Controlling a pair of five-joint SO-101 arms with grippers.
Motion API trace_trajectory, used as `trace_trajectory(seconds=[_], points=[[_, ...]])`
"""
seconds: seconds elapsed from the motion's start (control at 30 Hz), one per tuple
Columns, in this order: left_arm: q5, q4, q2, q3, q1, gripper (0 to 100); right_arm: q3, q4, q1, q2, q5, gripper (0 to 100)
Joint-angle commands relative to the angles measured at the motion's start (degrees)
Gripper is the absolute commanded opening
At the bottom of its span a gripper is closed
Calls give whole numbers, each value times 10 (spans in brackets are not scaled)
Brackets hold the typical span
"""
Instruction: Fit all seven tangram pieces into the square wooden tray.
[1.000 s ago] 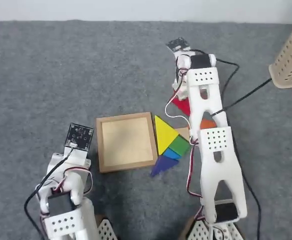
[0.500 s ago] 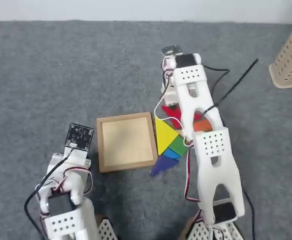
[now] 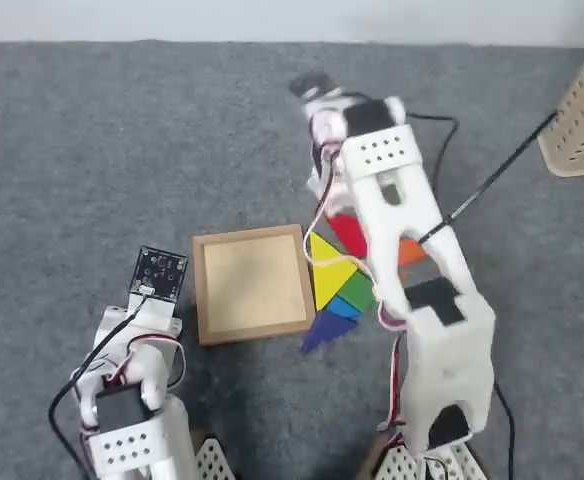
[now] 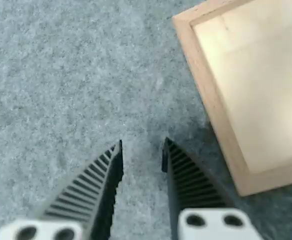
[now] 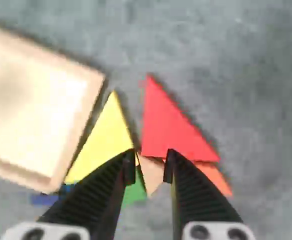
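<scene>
A makeshift robotics bench, home or lab I cannot tell: a grey felt-like mat [image 3: 122, 130] covers the table up to a pale wall [image 3: 272, 18], a slotted basket [image 3: 582, 110] stands at its right edge, and bare wires [image 3: 492, 175] hang from white arms [image 3: 412, 230].

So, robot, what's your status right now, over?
Left gripper open over carpet. Right gripper open above pieces. Tray holds none yet.

red piece [image 3: 345, 232]: the right arm [image 3: 402, 200] is covering part of it.
orange piece [image 3: 413, 250]: is peeking out from under that arm.
tray [image 4: 206, 95]: is running off the edge in the left wrist view.
basket [image 3: 580, 110]: the edge is cutting it off.
green piece [image 5: 133, 194]: the right gripper [image 5: 149, 154] is hiding most of it.
</scene>
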Motion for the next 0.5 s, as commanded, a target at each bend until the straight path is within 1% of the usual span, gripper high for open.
trace_trajectory(seconds=[0.0,0.07,0.13,0.2,0.33,0.47], points=[[4,2,-13,-7,-1,121,173,-105,-5,-97,161,106],[4,2,-13,-7,-1,121,248,-145,-7,-116,241,106],[4,2,-13,-7,-1,121,287,-163,-13,-117,287,107],[4,2,-13,-7,-1,121,293,-168,-11,-105,300,128],[4,2,-13,-7,-1,121,261,-172,-6,-55,303,240],[4,2,-13,-7,-1,121,207,-166,24,1,303,309]])
